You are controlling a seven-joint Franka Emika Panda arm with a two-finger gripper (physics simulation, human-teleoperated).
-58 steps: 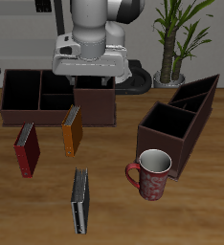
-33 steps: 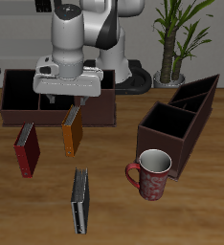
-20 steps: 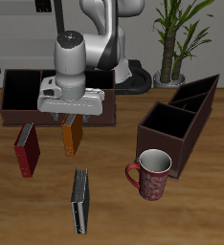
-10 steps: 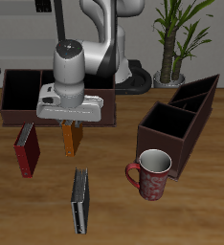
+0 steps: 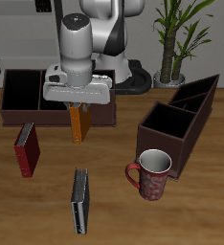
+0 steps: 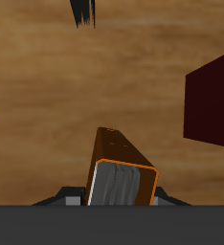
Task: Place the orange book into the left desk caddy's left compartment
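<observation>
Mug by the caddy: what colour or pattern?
Mug: red with pale speckles, exterior view.

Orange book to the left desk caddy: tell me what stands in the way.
Nothing visible blocks it. The gripper holds the orange book hanging above the table. Bare tabletop lies between it and the left desk caddy. The red mug stands nearer the table's front edge, beside the right caddy.

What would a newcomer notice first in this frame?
The orange book hanging upright from the gripper, clear of the table, just in front of the long low caddy at the back. Next, the red patterned mug near the front edge, standing beside the tall sloped caddy. A red book and a dark grey book stand upright on the wood.
</observation>
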